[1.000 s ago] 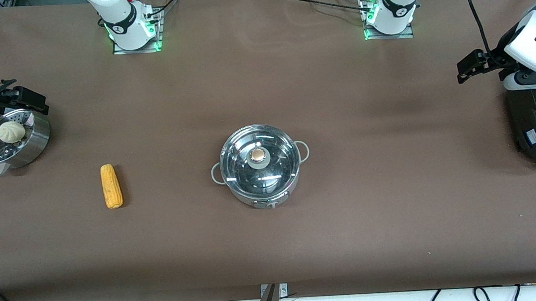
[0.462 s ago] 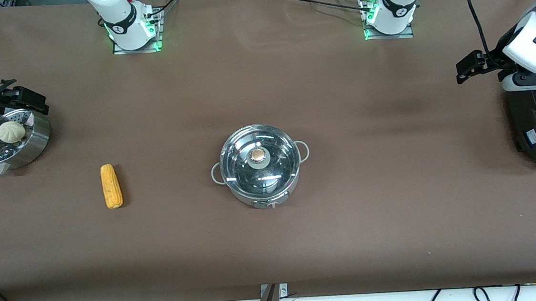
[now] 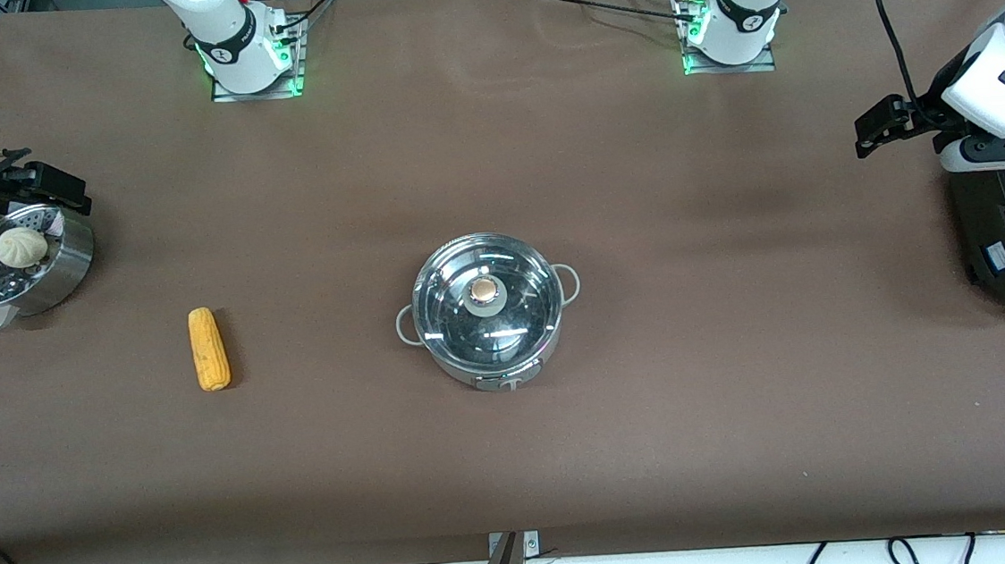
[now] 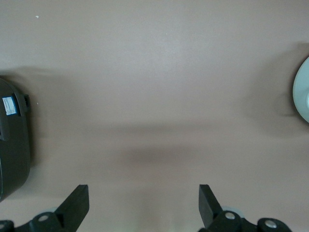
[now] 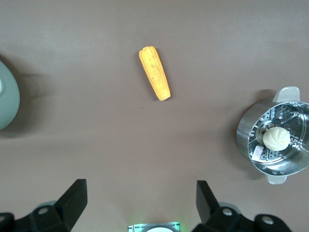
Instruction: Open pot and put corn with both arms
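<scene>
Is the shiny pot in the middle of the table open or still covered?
Covered. The pot has its glass lid seated on the rim, the copper knob centred on top, and no gripper touches it.

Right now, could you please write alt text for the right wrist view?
A yellow-orange corn lies alone on the brown table. The open right claw is above bare table, empty. A steel steamer basket holding a white bun stands apart from the corn.
</scene>
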Robot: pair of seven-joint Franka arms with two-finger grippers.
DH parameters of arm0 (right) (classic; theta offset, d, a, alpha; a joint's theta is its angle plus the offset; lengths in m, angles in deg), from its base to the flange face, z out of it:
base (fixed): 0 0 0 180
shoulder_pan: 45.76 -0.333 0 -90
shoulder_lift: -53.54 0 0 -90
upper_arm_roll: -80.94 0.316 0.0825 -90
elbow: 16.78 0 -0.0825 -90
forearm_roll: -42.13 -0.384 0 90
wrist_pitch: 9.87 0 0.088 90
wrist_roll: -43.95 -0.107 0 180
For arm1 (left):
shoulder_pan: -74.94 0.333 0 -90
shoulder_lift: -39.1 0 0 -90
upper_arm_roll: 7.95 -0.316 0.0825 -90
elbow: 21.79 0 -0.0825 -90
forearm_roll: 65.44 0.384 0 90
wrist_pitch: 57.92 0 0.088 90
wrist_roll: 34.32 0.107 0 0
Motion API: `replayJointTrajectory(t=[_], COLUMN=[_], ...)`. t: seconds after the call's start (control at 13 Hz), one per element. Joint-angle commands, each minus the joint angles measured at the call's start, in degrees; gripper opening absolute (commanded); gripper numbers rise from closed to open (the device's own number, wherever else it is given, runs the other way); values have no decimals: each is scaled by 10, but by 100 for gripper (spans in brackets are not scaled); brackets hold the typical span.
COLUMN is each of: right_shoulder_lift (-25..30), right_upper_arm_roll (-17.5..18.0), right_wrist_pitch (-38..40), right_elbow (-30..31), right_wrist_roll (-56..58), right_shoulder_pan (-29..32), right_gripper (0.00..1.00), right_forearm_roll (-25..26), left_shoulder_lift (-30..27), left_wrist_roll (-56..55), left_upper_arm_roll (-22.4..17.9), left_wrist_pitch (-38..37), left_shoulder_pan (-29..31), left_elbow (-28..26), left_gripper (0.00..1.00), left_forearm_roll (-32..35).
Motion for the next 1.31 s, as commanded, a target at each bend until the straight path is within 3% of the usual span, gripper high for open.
replayJointTrajectory(t=[0.0,0.23,0.38,0.54,0.69,1.0,1.08,1.23], right_shoulder_lift=[2,-41,-81,-155,-202,-215,-222,-249], right_upper_arm_roll=[-1,-3,-3,-4,-4,-7,-8,-8], right_wrist_pitch=[-2,-39,-60,-118,-215,-468,-500,-535], right_elbow=[1,2,4,12,48,221,238,245], right_wrist_roll=[-3,-4,23,105,122,251,287,344], right_shoulder_pan=[2,3,8,10,10,22,32,57], right_gripper=[100,100,100,100,100,100,100,100], right_forearm_roll=[-7,0,-1,-5,0,9,9,9], left_shoulder_lift=[4,12,37,109,177,273,297,337], left_wrist_roll=[9,9,2,2,1,-39,-55,-126], left_upper_arm_roll=[4,16,52,101,115,110,106,91], left_wrist_pitch=[-7,-10,-2,24,83,280,326,369], left_shoulder_pan=[3,-9,-12,-26,-63,-172,-199,-264], left_elbow=[11,17,19,83,141,172,173,186], left_gripper=[100,100,100,100,100,100,100,100], left_forearm_roll=[8,-42,-79,-80,-75,-69,-51,57])
